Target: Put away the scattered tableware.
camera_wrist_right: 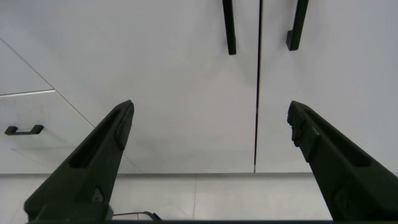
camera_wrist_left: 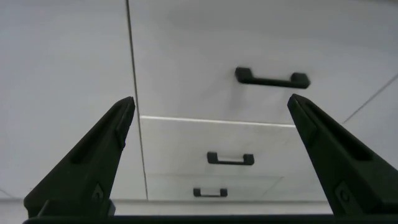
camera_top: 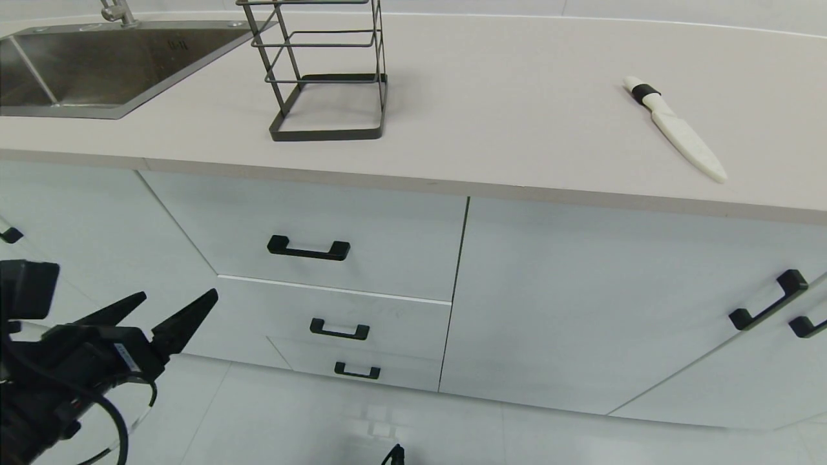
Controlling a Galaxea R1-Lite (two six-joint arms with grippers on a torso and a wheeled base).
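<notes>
A white knife (camera_top: 677,129) with a black band on its handle lies on the counter (camera_top: 504,103) at the right. A black wire rack (camera_top: 326,71) stands on the counter left of centre. My left gripper (camera_top: 176,305) hangs low at the left, below counter level and in front of the cabinet drawers, open with nothing between its fingers (camera_wrist_left: 93,162). The left wrist view faces the top drawer handle (camera_wrist_left: 272,78). My right gripper (camera_wrist_right: 210,112) is open and holds nothing, facing the white cabinet doors (camera_wrist_right: 186,74).
A steel sink (camera_top: 97,61) is set into the counter at the far left. Below the counter are three drawers with black handles (camera_top: 309,248) and cabinet doors with black handles (camera_top: 769,300) to the right. The floor is pale tile.
</notes>
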